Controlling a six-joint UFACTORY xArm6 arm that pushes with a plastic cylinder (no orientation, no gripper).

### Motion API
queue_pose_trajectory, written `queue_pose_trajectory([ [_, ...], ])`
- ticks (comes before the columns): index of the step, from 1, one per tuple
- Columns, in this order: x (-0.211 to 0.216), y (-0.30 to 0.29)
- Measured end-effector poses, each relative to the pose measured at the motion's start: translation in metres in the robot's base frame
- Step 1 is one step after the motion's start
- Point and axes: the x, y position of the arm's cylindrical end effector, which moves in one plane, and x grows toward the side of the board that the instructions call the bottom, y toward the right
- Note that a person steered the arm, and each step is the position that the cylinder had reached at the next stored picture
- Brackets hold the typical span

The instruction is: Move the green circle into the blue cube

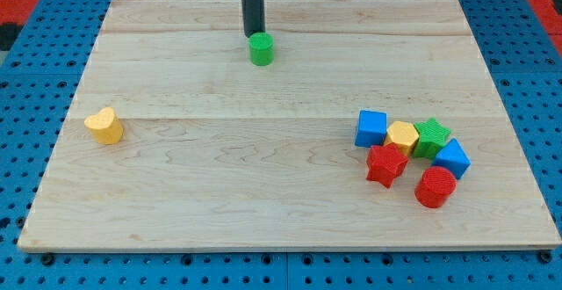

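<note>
Camera view | my tip (252, 35) touching green circle (261, 49) | blue cube (371, 128) well apart | no pincer visible

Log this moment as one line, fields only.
tip: my tip at upper-left edge of green circle | target: blue cube, cluster's left end, view's right | gap: wide | push: not completed

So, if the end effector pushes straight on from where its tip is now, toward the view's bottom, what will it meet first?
My tip sits just above-left of the green circle, seemingly touching it. Pushing on, it would meet that block first. Beyond it the board looks free, though depth is uncertain.
</note>
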Motion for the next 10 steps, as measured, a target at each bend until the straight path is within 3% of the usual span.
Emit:
queue_pose_trajectory([
  [1, 0.021, 0.002],
  [5, 0.103, 0.112],
  [7, 0.104, 0.073],
  [10, 0.144, 0.076],
])
